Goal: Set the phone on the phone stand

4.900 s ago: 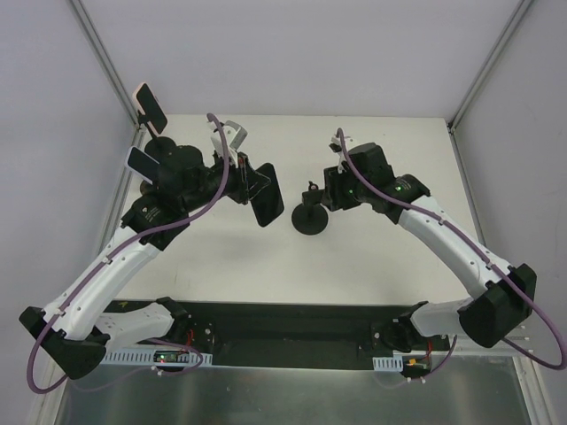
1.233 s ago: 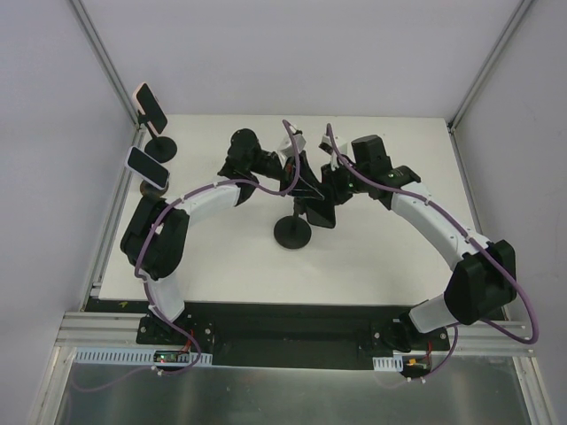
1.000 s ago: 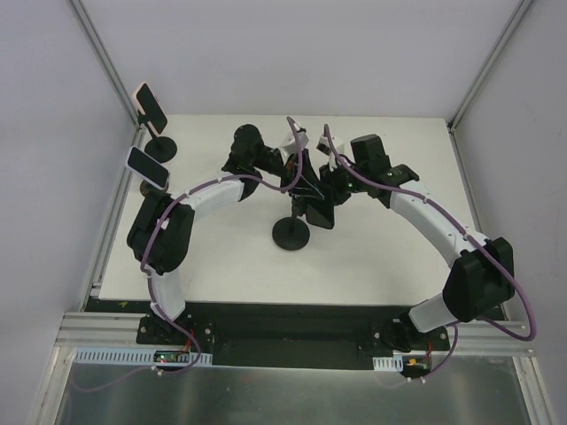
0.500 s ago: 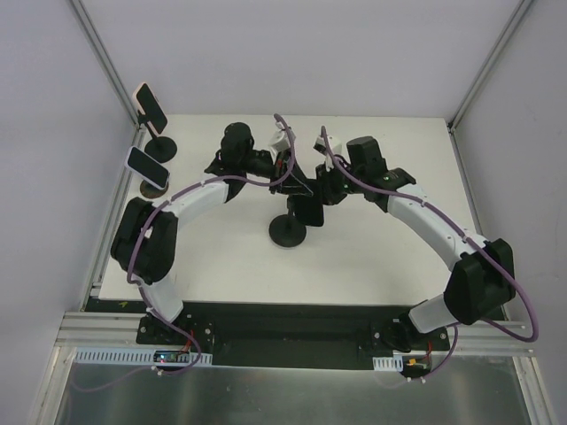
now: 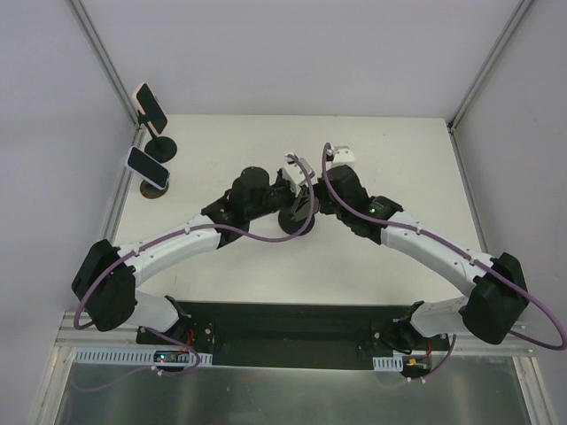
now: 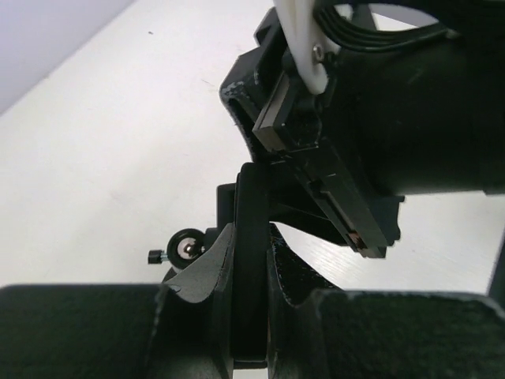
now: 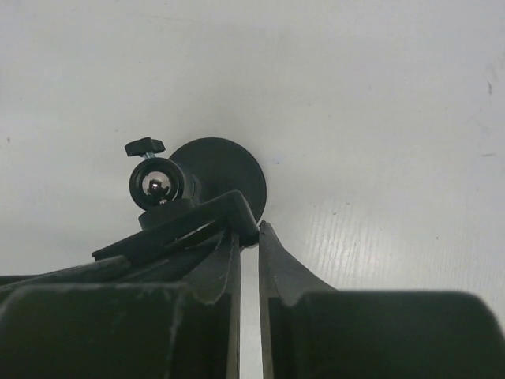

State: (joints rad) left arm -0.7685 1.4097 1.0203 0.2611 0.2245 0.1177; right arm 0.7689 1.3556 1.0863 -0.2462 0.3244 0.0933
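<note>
Black on black at the middle of the white counter: both arms have come down and toward the near edge since half a second ago. Their hands now crowd over the phone stand. From above, its round base is partly hidden, where it showed plainly before. The left arm's elbow has swung low toward the near left corner.

The left hand is clamped on the phone, which its wrist camera sees edge-on as a thin dark slab. The phone sits just above the stand's ball joint. Whether it is seated in the stand I cannot tell.

The right hand has its fingers drawn in to a narrow slit, with bare counter showing through and nothing seen between them. Its left fingertip touches the corner of a black plate angled off the ball joint.

At the far left, two other phones stand on their own stands as before.
</note>
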